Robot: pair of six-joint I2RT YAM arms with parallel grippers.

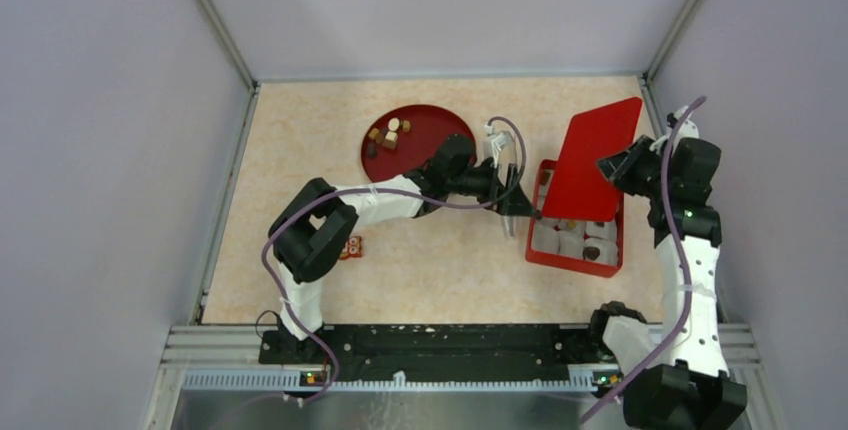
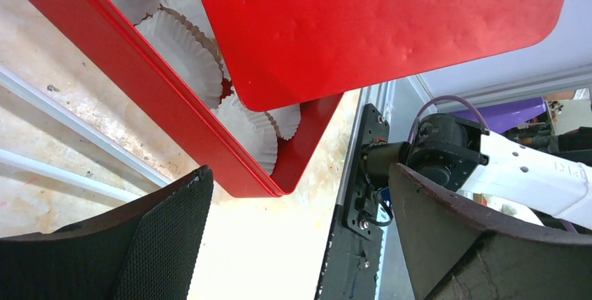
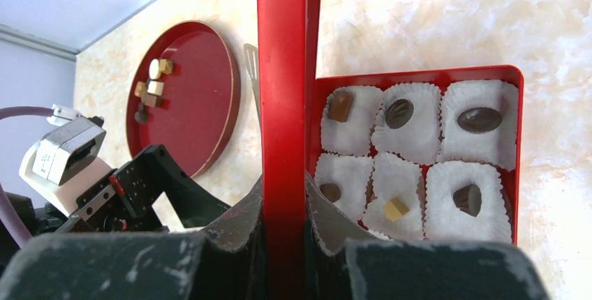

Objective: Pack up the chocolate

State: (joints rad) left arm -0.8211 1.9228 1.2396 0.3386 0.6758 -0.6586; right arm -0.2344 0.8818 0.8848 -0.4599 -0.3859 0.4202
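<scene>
The red box (image 1: 608, 268) stands at the right. Its white paper cups (image 3: 412, 132) hold several pieces of chocolate (image 3: 398, 113), dark and tan. More chocolate (image 1: 388, 136) lies in a small heap on the round red plate (image 1: 440, 130). My right gripper (image 3: 285, 202) is shut on the edge of the red lid (image 1: 595, 160), which is tilted up over the box's far side. My left gripper (image 1: 518, 205) is open and holds nothing. It hovers just left of the box wall (image 2: 174, 105), with the lid (image 2: 377, 28) above it.
A small red-orange packet (image 1: 351, 247) lies on the table beside the left arm's elbow. The left arm (image 3: 139, 188) stretches across the middle between plate and box. Grey walls enclose the table on three sides.
</scene>
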